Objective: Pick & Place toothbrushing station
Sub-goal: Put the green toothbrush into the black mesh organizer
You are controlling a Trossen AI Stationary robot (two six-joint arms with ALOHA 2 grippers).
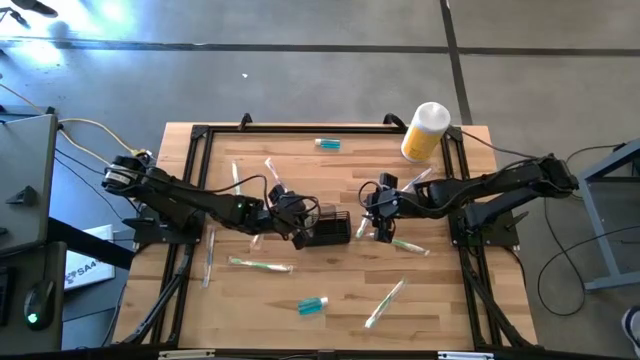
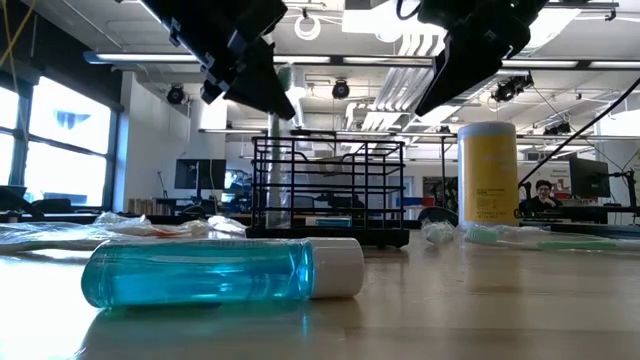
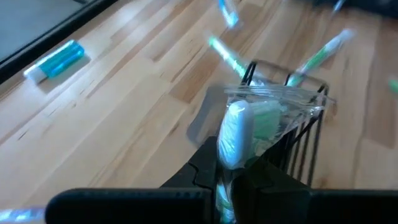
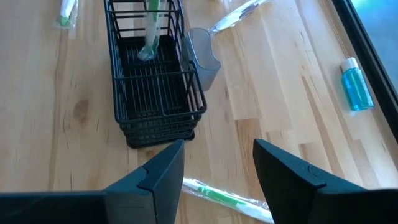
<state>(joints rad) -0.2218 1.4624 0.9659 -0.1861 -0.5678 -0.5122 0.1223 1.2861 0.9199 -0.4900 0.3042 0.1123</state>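
High view: light, stiff wire caddy at table centre — best gripped by its rim; left gripper at nine o'clock clamps a wrapped toothbrush, right gripper at three o'clock — fingers apart.

The high view looks straight down on the whole table from well above. The low view sits at table-top height at one table edge, facing level across it into the room, very near a blue bottle. Each wrist view looks forward and down past its own tool, close to the table. All four views share the black wire caddy near the table's middle.
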